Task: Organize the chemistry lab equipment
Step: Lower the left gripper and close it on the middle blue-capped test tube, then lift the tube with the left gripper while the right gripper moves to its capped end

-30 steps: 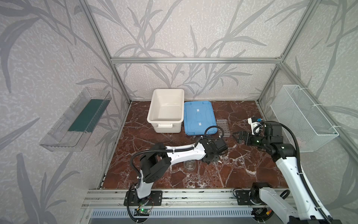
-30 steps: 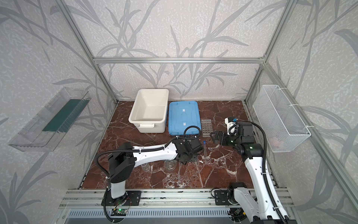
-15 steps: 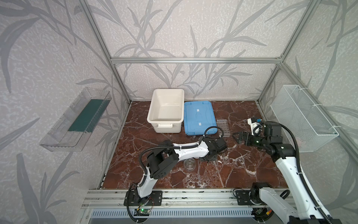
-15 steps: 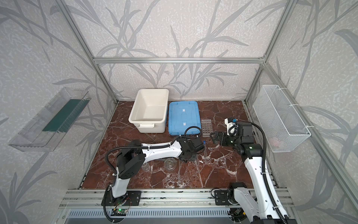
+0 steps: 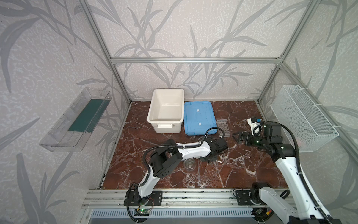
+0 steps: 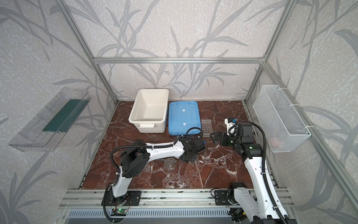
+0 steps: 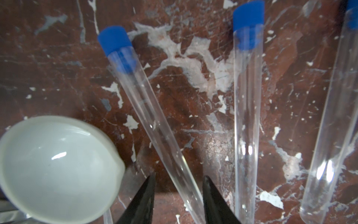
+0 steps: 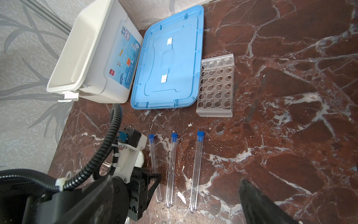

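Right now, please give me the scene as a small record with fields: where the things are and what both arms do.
loose items: three long clear blue-capped test tubes lie side by side on the red marble table
holder: clear plastic grid rack, empty, beside the flat blue plastic lid
also loose: small white round dish beside the tubes
left fingers: open, either side of the tube nearest the dish, not gripping yet
right fingers: open, holding nothing

White-shelled arms with black joints — black left gripper and right gripper, ribbed black cable conduit.
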Available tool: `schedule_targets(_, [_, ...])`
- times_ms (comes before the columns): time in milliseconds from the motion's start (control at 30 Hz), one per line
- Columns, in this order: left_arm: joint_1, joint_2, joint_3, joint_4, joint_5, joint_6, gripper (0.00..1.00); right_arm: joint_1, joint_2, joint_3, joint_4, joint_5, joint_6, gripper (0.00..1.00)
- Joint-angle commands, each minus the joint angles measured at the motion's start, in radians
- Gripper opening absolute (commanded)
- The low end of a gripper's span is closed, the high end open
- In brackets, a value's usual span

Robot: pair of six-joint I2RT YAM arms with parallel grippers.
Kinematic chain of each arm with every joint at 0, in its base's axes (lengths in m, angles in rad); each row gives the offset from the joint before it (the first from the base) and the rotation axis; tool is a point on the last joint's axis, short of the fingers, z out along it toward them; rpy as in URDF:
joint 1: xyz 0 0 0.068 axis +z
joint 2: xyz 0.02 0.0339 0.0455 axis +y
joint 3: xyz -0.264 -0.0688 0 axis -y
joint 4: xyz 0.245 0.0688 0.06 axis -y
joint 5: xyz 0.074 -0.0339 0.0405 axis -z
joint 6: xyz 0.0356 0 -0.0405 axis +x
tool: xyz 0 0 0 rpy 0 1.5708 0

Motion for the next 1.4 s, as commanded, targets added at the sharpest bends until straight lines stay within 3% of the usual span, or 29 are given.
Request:
schedule_targets(0, [0.004,0.019,0.018,-0.038,-0.016,-0.009,0.36,-0.001,-0.001,-0.005,0.002,0.005,-0.008,0.99])
schedule_targets(267, [0.002,0.030,0.000,-0.032,-0.020,-0.022,0.28,-0.001,0.002,-0.007,0.002,0.002,-0.005,0.99])
schedule_targets(633, [0.001,0.016,0.001,-0.047,-0.053,-0.008,0.26,-0.001,-0.002,-0.016,0.010,0.000,0.001,0.99])
schedule_targets(700, [0.001,0.021,0.001,-0.043,-0.050,-0.008,0.18,-0.001,0.003,-0.016,0.014,-0.008,0.002,0.99])
schedule_targets(1000, [0.002,0.022,-0.009,-0.032,-0.043,-0.008,0.19,-0.002,0.016,-0.014,0.016,-0.020,0.000,1.00])
schedule_targets(1367, [0.011,-0.145,-0.159,0.243,-0.067,0.113,0.17,-0.001,0.005,-0.018,0.037,-0.030,0.019,1.00])
